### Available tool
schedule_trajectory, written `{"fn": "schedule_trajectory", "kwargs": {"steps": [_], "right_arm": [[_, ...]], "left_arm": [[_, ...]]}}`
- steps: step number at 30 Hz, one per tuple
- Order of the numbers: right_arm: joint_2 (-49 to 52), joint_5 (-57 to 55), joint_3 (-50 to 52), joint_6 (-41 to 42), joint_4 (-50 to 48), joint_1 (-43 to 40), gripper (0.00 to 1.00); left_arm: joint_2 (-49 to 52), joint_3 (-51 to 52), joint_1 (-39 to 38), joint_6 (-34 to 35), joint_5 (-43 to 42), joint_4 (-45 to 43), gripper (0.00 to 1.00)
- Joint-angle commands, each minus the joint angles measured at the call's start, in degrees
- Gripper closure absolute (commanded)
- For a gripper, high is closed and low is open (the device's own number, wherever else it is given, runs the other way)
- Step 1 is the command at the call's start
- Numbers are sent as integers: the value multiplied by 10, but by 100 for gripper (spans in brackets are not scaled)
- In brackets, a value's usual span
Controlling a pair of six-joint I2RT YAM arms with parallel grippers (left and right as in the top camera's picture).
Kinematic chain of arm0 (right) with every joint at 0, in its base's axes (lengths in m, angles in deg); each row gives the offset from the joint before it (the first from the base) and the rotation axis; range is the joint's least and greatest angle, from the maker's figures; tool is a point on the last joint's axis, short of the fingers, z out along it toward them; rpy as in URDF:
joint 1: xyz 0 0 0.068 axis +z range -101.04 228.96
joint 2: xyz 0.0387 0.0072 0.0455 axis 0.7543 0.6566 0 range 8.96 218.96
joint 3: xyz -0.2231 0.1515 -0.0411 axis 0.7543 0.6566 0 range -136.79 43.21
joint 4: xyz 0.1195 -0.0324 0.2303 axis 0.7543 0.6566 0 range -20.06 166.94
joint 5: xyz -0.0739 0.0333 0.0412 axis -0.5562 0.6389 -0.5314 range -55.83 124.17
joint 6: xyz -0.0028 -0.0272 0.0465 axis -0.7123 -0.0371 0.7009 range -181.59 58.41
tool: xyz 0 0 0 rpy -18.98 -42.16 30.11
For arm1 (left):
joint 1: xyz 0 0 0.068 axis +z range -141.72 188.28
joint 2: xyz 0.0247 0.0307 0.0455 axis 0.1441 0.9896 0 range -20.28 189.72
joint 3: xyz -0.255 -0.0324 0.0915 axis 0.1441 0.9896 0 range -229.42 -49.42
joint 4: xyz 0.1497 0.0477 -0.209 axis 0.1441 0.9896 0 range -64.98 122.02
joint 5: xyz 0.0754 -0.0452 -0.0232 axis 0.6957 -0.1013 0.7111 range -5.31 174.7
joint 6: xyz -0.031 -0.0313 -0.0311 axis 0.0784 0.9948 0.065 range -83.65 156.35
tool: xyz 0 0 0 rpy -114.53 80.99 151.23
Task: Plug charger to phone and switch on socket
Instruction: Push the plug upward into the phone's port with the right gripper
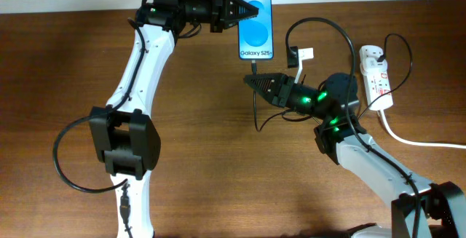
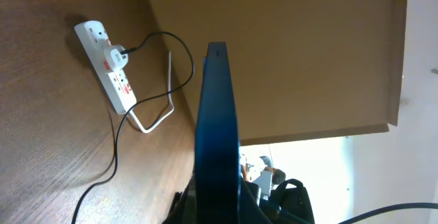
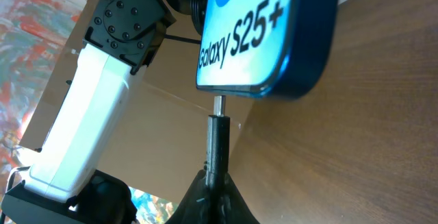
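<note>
At the brown wooden table's (image 1: 218, 165) far edge, the left gripper (image 1: 245, 11) clamps the phone (image 1: 255, 40) by its front and back. The right gripper (image 1: 252, 80) pinches the charger (image 3: 217, 138), whose metal tip is just at the phone's bottom edge. The socket (image 1: 376, 78) lies well to the right.

Left end effector (image 1: 246, 10) and right end effector (image 1: 250, 80) both clamped.

The right wrist view cuts off the phone (image 3: 274, 39), but the plug (image 3: 217, 136) is not fully in its port. Overhead, switches on the socket (image 1: 377, 78) are too small to read; its white cord (image 1: 437, 143) leaves the right edge.
</note>
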Motion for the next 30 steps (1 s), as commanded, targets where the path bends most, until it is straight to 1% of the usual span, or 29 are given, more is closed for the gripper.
{"fn": "schedule_trajectory", "kwargs": {"steps": [1, 7, 20, 30], "right_arm": [[1, 7, -5, -7, -2, 2, 96], [1, 12, -5, -5, -3, -17, 96], [1, -2, -5, -5, -3, -17, 96], [1, -21, -20, -2, -22, -17, 96]], "left_arm": [[-3, -8, 2, -14, -19, -3, 100], [-3, -8, 2, -14, -19, -3, 100], [-3, -8, 2, -14, -22, -3, 100], [-3, -8, -7, -31, -37, -3, 100]]}}
